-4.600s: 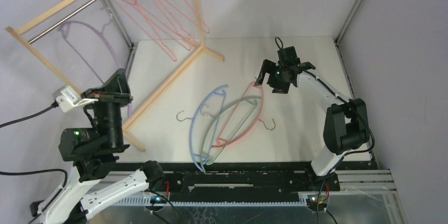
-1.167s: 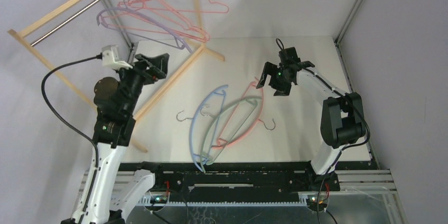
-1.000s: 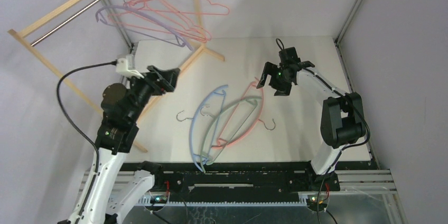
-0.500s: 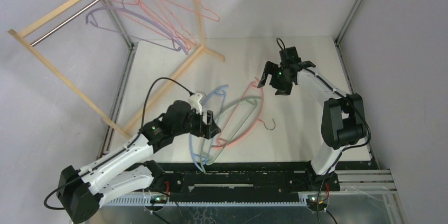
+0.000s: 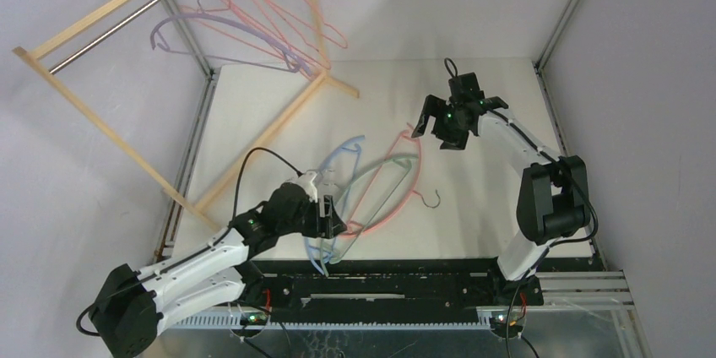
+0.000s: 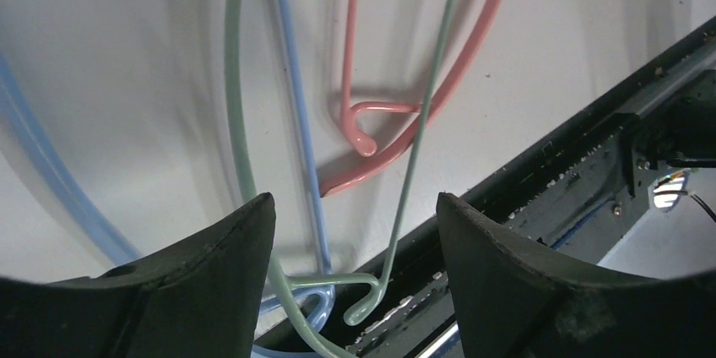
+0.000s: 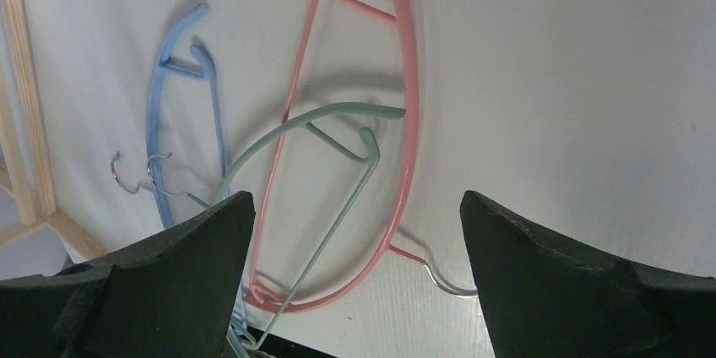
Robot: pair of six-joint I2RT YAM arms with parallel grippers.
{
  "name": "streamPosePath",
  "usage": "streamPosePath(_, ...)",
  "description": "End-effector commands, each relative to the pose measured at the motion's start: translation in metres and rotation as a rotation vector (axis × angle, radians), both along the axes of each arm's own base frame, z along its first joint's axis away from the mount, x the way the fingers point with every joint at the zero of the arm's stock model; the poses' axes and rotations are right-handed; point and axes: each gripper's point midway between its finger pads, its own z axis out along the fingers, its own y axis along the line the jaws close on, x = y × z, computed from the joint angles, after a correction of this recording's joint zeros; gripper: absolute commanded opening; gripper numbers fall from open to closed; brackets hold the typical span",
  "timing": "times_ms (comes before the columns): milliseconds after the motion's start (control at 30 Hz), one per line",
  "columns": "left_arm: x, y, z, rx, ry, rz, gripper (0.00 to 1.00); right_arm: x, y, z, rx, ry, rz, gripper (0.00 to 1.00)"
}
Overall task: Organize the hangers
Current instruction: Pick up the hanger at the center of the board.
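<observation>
Top view: the green hanger (image 5: 371, 174) lies on the table (image 5: 473, 206), crossed with the blue hanger (image 5: 333, 160) and the pink hanger (image 5: 414, 181), and well apart from the rack (image 5: 270, 132) that carries the hung hangers (image 5: 270, 37). Left wrist view: the left gripper (image 6: 355, 206) is released, with its jaws apart astride the green hanger's near end. Right wrist view: the right gripper (image 7: 355, 206) is fully released above the green hanger's far end.

I get soft, even white light from overhead; the table (image 5: 380, 88) reads bright with no glare; the hangers (image 6: 301, 122) throw pale grey shadows just beside them; both wrist views bend at the edges; the near dark fingers (image 6: 194, 290) look soft, out of focus.
</observation>
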Motion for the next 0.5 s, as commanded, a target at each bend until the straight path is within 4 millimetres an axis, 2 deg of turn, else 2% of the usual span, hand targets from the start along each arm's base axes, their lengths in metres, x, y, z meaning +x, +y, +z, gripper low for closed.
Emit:
streamPosePath(0,0.01,0.002,0.0,-0.013,-0.03,0.066,0.74,0.0,0.005,0.016,0.004,-0.055,0.027,1.0)
streamPosePath(200,0.011,0.008,-0.015,0.009,-0.004,0.113,0.75,-0.003,0.003,0.015,-0.006,-0.052,0.03,1.0)
streamPosePath(400,0.0,0.01,-0.045,0.061,0.089,0.101,0.74,-0.004,0.0,0.015,-0.014,-0.049,0.031,1.0)
streamPosePath(467,-0.002,0.011,-0.051,0.068,0.101,0.096,0.71,-0.004,-0.001,0.014,-0.018,-0.049,0.032,1.0)
